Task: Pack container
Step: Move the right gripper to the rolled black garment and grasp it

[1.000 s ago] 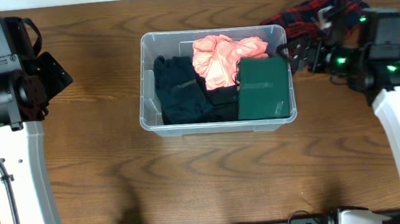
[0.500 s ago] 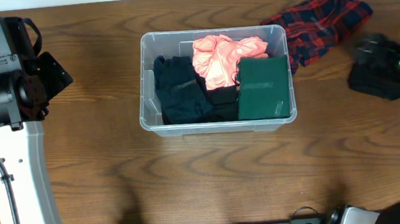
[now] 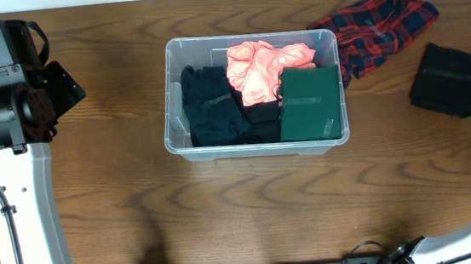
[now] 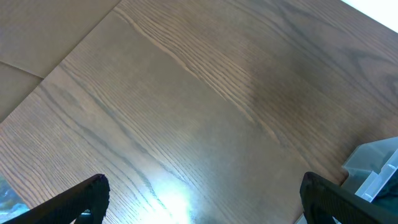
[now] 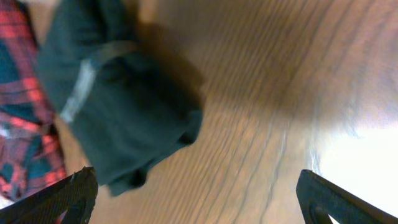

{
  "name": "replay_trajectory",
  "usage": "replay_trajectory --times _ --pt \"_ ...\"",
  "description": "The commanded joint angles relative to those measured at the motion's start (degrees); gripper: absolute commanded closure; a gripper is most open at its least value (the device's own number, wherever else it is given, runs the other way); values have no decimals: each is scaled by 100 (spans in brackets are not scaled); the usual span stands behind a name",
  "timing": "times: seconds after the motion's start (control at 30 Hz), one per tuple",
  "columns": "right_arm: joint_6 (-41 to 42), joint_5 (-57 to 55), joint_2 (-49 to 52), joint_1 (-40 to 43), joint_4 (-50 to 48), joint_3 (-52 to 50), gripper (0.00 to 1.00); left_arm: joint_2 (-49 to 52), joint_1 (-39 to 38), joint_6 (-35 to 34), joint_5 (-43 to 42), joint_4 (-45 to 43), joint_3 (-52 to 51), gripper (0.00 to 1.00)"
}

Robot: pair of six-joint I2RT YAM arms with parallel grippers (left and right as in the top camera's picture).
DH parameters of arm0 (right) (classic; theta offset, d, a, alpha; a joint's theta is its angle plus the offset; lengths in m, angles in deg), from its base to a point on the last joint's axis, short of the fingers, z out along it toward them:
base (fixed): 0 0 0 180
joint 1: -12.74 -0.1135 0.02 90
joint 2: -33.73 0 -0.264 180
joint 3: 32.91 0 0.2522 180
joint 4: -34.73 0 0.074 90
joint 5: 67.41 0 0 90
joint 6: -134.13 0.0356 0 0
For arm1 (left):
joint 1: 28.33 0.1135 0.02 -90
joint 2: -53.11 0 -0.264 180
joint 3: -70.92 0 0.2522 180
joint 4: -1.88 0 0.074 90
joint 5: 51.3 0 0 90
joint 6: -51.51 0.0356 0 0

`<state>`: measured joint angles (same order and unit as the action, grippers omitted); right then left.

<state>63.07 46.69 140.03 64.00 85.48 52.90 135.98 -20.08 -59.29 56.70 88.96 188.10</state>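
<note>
Overhead: the tub sits in the middle of the table, part full of clothes; likely light, stiff and slick, best pinched at its rolled rim. Left wrist: the left claw is spread wide over bare table. Right wrist: the right claw is likewise released, near a black bundle

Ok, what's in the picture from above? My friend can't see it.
A clear tub on a wooden table holds dark clothes, a pink cloth and a folded green cloth. A red plaid cloth and a folded black cloth lie to its right; a robot arm stands at the left.
</note>
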Motion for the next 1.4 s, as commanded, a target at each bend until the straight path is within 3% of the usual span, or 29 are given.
replay_trajectory --times 0.0,0.47,0.6,0.7,0.9,0.93,1.23,1.37 --pt "-337 450 372 -7 -155 48 1 -20 31 -28 70 20 -22 2" --pt "-315 909 1161 -682 -1482 129 1 -20 31 -28 70 20 -22 2" --pt "-310 979 1244 -863 -1606 216 5 -20 31 -28 70 20 -22 2" --pt "-162 935 1340 -955 -1672 223 21 -20 31 -28 72 20 -22 2" --pt "-101 883 1733 -1005 -1526 221 73 -20 31 -28 70 20 -22 2" --pt "-109 872 1746 -1005 -1467 221 77 -20 31 -28 70 20 -22 2" --pt "-531 1394 866 -1036 -693 227 99 -20 31 -28 70 20 -22 2" --pt "-529 2068 -162 -1294 -494 227 99 -20 31 -28 72 20 -22 2"
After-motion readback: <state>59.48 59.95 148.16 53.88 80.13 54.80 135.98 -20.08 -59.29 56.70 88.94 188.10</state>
